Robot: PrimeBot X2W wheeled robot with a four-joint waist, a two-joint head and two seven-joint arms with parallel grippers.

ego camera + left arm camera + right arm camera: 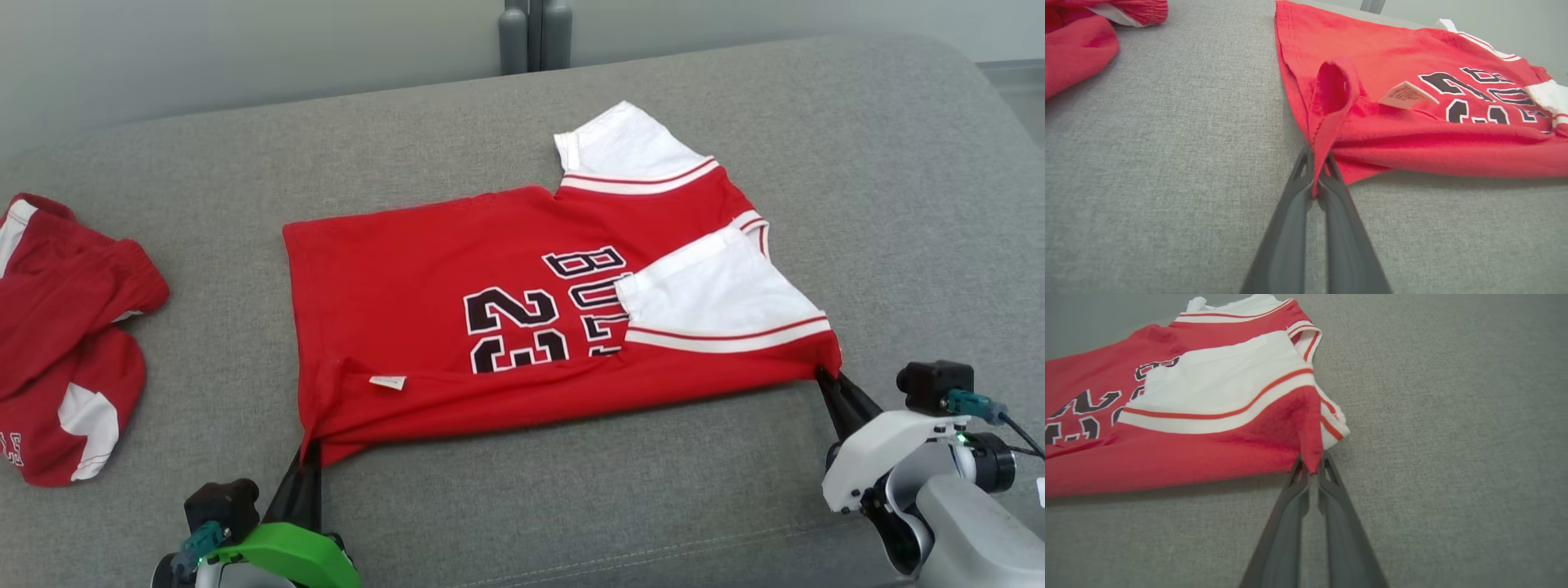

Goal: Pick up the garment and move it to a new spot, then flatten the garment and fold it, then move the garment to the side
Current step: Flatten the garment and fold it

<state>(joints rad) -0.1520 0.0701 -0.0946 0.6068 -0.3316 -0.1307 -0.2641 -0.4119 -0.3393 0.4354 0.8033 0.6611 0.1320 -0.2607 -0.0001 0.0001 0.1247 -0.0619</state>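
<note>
The left tool [311,454] pinches the near hem corner of the jersey [424,261]; the right tool [826,379] pinches its near shoulder corner. The jersey lies on the sofa [571,490] ahead of both tools, its near edge stretched between them. Bare sofa runs beside and beyond the right tool; shorts [65,327] sit well left of the left tool

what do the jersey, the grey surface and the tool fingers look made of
Jersey: soft matte knit, likely cotton or a blend; it bunches and drapes where pinched. Surface: matte grey woven upholstery, weave visible up close. Fingers: smooth dark plastic or rubber, faint sheen; which one is unclear.
</note>
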